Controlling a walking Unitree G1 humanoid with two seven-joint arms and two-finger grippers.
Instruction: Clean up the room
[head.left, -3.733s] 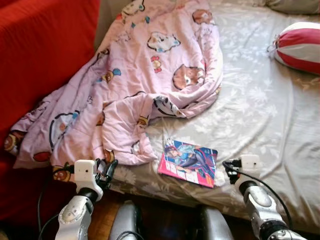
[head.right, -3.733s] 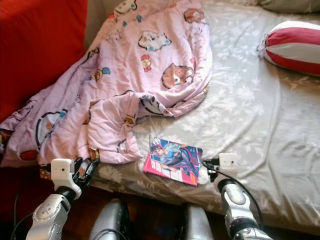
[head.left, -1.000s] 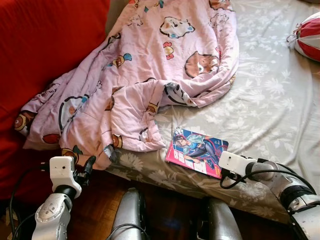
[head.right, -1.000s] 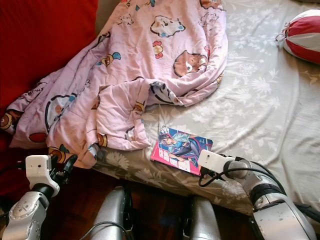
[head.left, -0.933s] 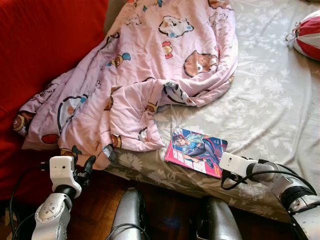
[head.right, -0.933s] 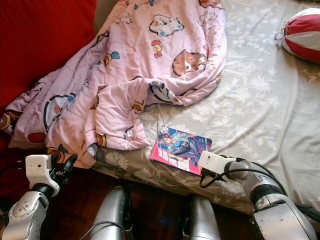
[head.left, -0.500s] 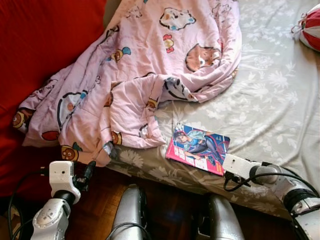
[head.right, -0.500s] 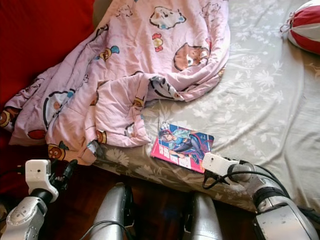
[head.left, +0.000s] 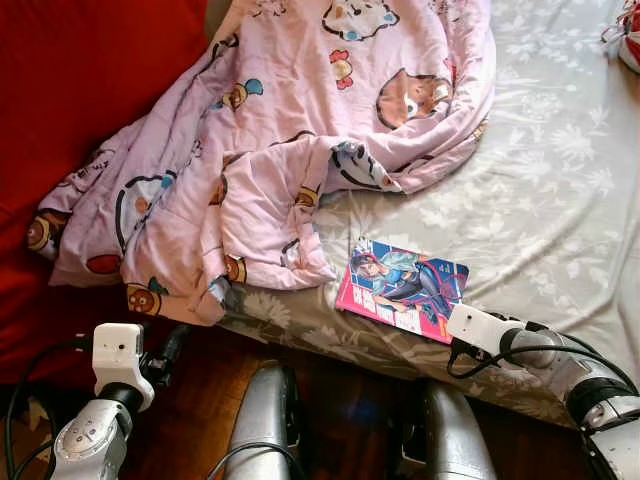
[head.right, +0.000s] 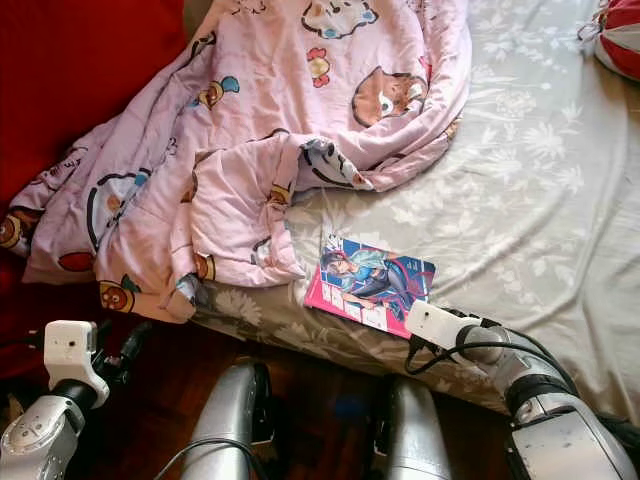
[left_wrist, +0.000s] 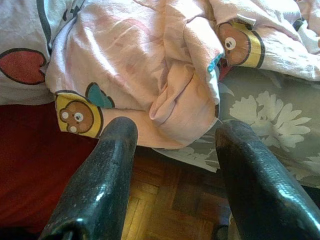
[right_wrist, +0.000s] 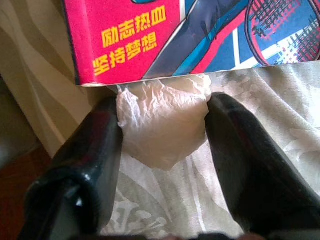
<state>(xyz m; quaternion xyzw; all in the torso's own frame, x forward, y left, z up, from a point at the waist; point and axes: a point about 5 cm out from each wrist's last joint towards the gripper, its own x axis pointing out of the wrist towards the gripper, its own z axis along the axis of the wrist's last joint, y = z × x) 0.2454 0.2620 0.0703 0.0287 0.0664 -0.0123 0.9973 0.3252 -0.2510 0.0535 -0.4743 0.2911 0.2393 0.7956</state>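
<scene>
Item: crumpled tissue (right_wrist: 162, 120) on bed (head.left: 560, 190) at book (head.left: 402, 288) edge, w/ our right hand (right_wrist: 162, 127) open around it. Left hand (left_wrist: 175, 145) open, by blanket (head.left: 290, 130).

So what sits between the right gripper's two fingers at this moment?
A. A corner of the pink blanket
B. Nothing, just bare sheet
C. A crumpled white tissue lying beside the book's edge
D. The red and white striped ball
C: in the right wrist view a crumpled white tissue lies on the bed sheet between the right gripper fingers, touching the edge of the book.
</scene>
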